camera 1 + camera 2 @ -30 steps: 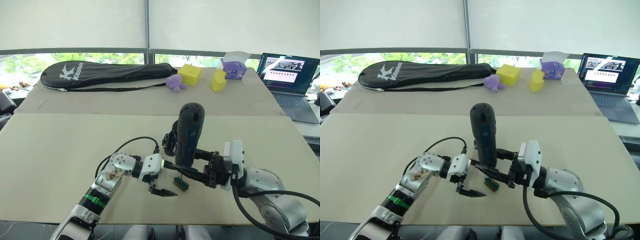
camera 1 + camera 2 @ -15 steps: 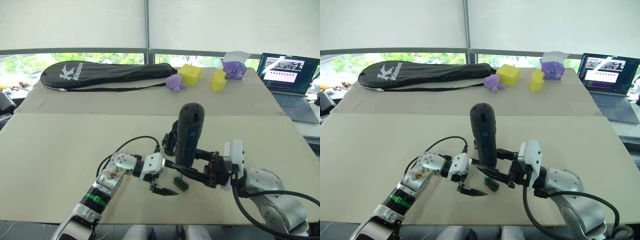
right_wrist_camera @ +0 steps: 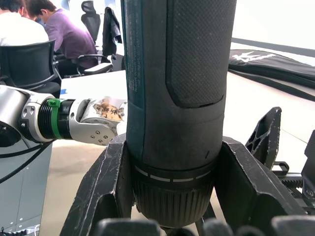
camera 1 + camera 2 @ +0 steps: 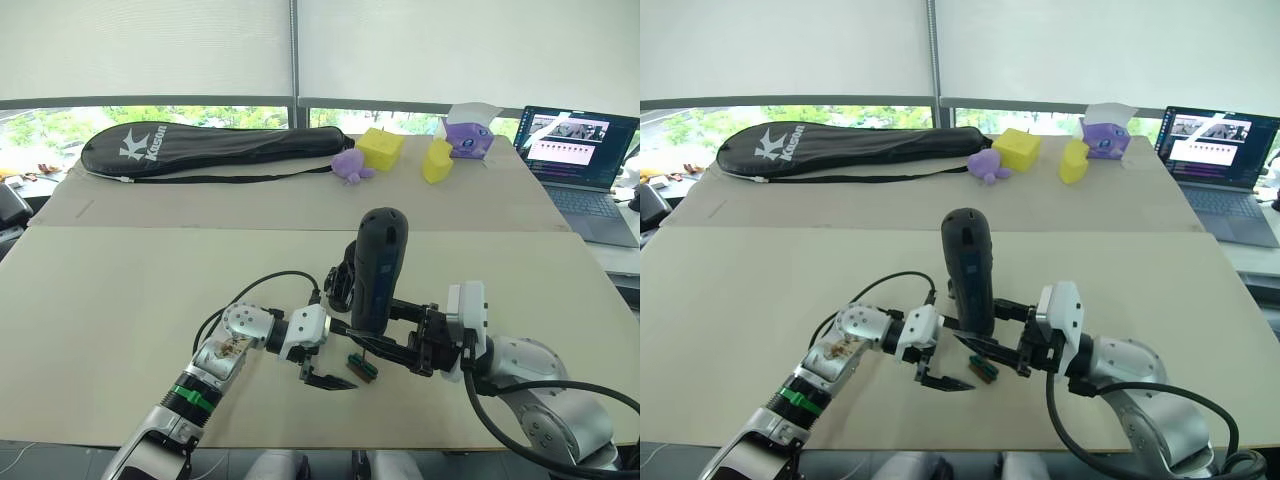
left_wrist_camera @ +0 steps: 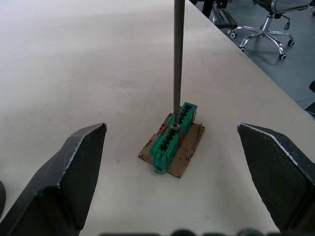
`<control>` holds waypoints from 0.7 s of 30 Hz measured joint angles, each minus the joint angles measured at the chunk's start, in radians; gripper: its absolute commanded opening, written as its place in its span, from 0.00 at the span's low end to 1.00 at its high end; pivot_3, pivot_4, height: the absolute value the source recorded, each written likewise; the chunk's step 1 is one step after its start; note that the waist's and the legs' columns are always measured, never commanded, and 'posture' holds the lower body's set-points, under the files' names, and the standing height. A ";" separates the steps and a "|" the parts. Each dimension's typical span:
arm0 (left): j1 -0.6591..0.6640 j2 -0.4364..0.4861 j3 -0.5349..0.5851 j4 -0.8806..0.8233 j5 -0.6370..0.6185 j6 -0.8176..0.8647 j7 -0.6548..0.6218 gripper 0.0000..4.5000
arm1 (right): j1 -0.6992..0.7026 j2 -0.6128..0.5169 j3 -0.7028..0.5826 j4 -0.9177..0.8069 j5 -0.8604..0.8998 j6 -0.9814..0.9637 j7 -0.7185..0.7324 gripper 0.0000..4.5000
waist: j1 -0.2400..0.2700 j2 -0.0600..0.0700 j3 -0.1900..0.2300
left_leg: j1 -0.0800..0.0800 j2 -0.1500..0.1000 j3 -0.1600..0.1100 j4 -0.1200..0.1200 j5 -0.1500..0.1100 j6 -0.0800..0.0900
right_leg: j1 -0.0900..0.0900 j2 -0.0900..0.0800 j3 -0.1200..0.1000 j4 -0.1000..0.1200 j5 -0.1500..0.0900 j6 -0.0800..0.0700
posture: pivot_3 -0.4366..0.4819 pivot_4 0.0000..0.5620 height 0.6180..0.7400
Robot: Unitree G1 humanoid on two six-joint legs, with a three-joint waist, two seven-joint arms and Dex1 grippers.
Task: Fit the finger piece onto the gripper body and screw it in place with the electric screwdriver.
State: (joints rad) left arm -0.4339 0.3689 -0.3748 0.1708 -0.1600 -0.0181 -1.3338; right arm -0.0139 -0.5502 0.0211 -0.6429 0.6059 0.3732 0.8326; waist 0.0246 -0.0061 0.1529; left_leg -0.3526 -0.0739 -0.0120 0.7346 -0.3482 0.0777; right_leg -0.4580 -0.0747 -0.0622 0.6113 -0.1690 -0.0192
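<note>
Shifted slightly toward the green-and-brown block (image 5: 173,142) since a second ago: left claw (image 4: 327,377), fingers spread wide, holding nothing, low over the counter (image 4: 120,300). Right claw (image 4: 392,340) closed on the electric screwdriver (image 4: 376,268), kept upright, thin bit (image 5: 178,59) resting on a screw in the block's top. Gripper body (image 4: 341,283) standing just behind the screwdriver, partly hidden. Finger piece: cannot tell where.

I can read one thing: white "Kason" lettering with a large K logo on the black racket bag (image 4: 210,148) at my eleven o'clock.
</note>
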 measured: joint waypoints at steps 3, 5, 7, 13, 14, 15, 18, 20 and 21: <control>0.000 0.000 0.000 0.000 0.000 0.000 0.000 1.00 | 0.000 0.000 0.001 0.007 -0.003 0.000 0.000 0.43 | 0.000 0.000 0.000 | 0.000 0.000 0.000 0.000 0.000 0.000 | 0.000 0.000 0.000 0.000 0.000 0.000 | 0.48 0.27 1.00; 0.000 0.000 0.000 0.000 0.000 0.000 0.000 1.00 | 0.000 0.000 0.002 0.007 -0.003 0.000 0.000 0.43 | 0.000 0.000 0.000 | 0.000 0.000 0.000 0.000 0.000 0.000 | 0.000 0.000 0.000 0.000 0.000 0.000 | 0.48 0.27 1.00; 0.000 0.000 0.000 0.000 0.000 0.000 0.000 1.00 | 0.000 0.000 0.002 0.007 -0.003 0.000 0.000 0.43 | 0.000 0.000 0.000 | 0.000 0.000 0.000 0.000 0.000 0.000 | 0.000 0.000 0.000 0.000 0.000 0.000 | 0.48 0.27 1.00; 0.000 0.000 0.000 0.000 0.000 0.000 0.001 1.00 | 0.000 0.000 0.003 0.007 -0.003 0.000 0.000 0.43 | 0.000 0.000 0.000 | 0.000 0.000 0.000 0.000 0.000 0.000 | 0.000 0.000 0.000 0.000 0.000 0.000 | 0.48 0.27 1.00; 0.000 0.000 0.000 0.000 0.000 0.000 0.001 1.00 | 0.000 0.000 0.003 0.007 -0.003 0.000 0.000 0.43 | 0.000 0.000 0.000 | 0.000 0.000 0.000 0.000 0.000 0.000 | 0.000 0.000 0.000 0.000 0.000 0.000 | 0.48 0.27 1.00; 0.000 -0.001 0.000 0.000 0.000 0.000 0.001 1.00 | 0.000 0.000 0.003 0.007 -0.003 0.000 0.000 0.43 | 0.000 0.000 0.000 | 0.000 0.000 0.000 0.000 0.000 0.000 | 0.000 0.000 0.000 0.000 0.000 0.000 | 0.48 0.27 1.00; 0.000 -0.002 0.000 0.000 0.000 0.000 0.004 1.00 | 0.000 0.000 0.003 0.007 -0.003 0.000 0.000 0.43 | 0.000 0.000 0.000 | 0.000 0.000 0.000 0.000 0.000 0.000 | 0.000 0.000 0.000 0.000 0.000 0.000 | 0.48 0.27 1.00; 0.000 -0.002 0.000 0.000 0.000 0.000 0.006 1.00 | -0.001 0.000 0.004 0.007 -0.003 0.000 0.000 0.43 | 0.000 0.000 0.000 | 0.000 0.000 0.000 0.000 0.000 0.000 | 0.000 0.000 0.000 0.000 0.000 0.000 | 0.48 0.27 1.00; 0.000 -0.002 0.000 0.000 0.000 0.000 0.007 1.00 | -0.001 0.000 0.004 0.007 -0.003 0.000 0.000 0.43 | 0.000 0.000 0.000 | 0.000 0.000 0.000 0.000 0.000 0.000 | 0.000 0.000 0.000 0.000 0.000 0.000 | 0.48 0.27 1.00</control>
State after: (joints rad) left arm -0.4339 0.3665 -0.3748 0.1709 -0.1599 -0.0181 -1.3270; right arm -0.0146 -0.5499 0.0251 -0.6362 0.6031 0.3732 0.8323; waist 0.0247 -0.0061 0.1529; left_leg -0.3526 -0.0739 -0.0120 0.7346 -0.3482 0.0777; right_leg -0.4580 -0.0747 -0.0621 0.6112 -0.1690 -0.0192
